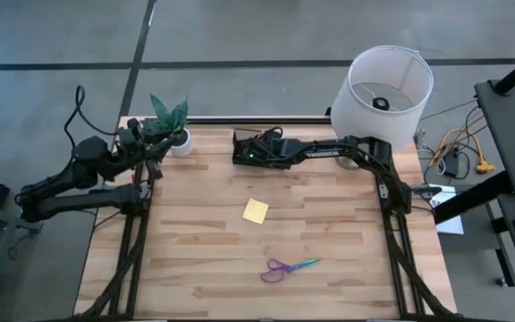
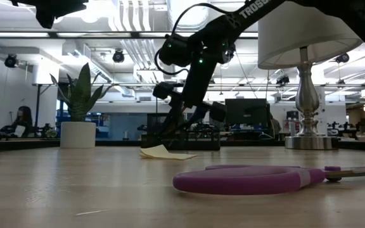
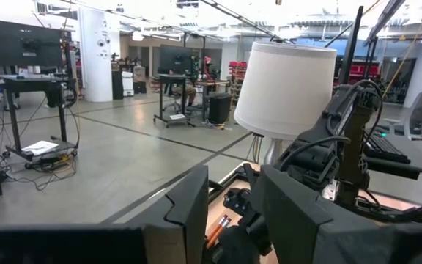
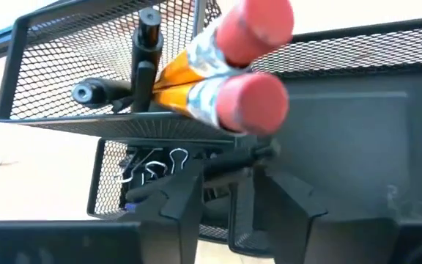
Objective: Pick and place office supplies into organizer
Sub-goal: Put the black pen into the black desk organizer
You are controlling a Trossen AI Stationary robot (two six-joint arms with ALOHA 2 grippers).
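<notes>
A: Where's the right gripper at?

B: Right over the organizer, the black mesh one at the back of the counter, just beside the lamp. Its wrist camera looks down at a slant into the mesh: two orange pencils with pink erasers stand in one compartment along with dark pens, and paper clips lie in a lower tray.

A: Fingers?

B: A narrow gap between them, a dark pen-like object visible between. I can't tell whether they hold anything. I'd say this is the end of a drop-off, so the thing to do well is lift straight up and clear of the mesh rim before swinging away; the fingers sit close to the wire edge and could snag or tip the organizer.

A: What's left out?

B: The yellow sticky-note pad lies in front of the organizer, well apart, mid-counter. The scissors, purple and teal handles, lie farther forward still. Both are flat, so they'd need a low pinch at an edge.

A: Left gripper?

B: Waiting off to the organizer's side by the potted plant, fingers parted somewhat, empty. The lamp crowds the organizer on the other side; mind the elbow there.
</notes>
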